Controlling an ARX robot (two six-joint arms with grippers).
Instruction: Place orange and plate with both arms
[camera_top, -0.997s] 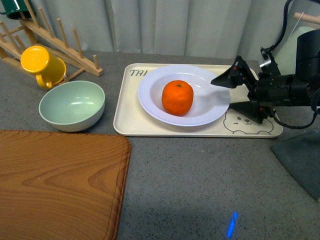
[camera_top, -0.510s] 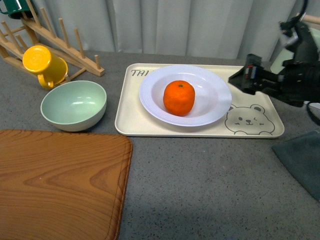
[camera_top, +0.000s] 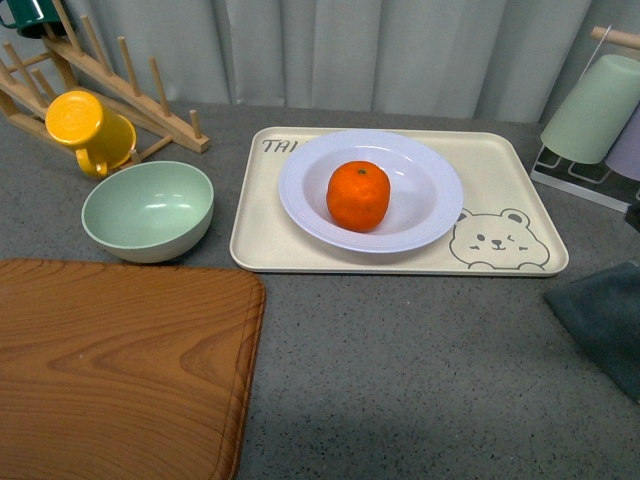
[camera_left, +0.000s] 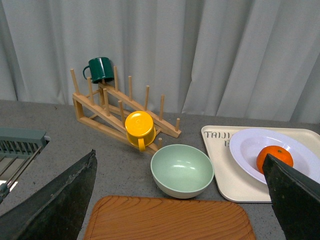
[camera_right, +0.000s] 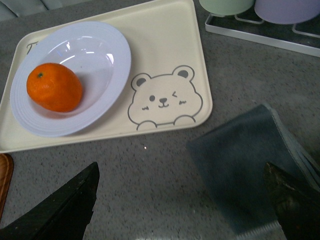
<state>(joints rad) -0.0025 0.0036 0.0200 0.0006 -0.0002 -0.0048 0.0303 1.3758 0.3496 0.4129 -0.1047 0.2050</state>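
The orange (camera_top: 358, 196) lies in the middle of the white ridged plate (camera_top: 300, 185), which rests on the beige bear-print tray (camera_top: 500, 165). Neither arm shows in the front view. My left gripper (camera_left: 179, 156) hangs open and empty well back from the tray, short of the wooden board, with the orange (camera_left: 275, 159) and plate (camera_left: 245, 147) beside its one finger. My right gripper (camera_right: 181, 166) is open and empty off to the right by the dark cloth, apart from the orange (camera_right: 54, 86) and plate (camera_right: 105, 50).
A pale green bowl (camera_top: 148, 210) sits left of the tray. Behind it a yellow mug (camera_top: 85, 128) leans on a wooden rack (camera_top: 120, 80). A wooden board (camera_top: 120, 370) fills the front left. A dark cloth (camera_top: 600, 320) lies front right, with upturned cups (camera_top: 595, 110) behind it.
The right arm, which stood at the plate's right rim a second ago, has pulled away to the right and left the front view. Plate and orange stay put.
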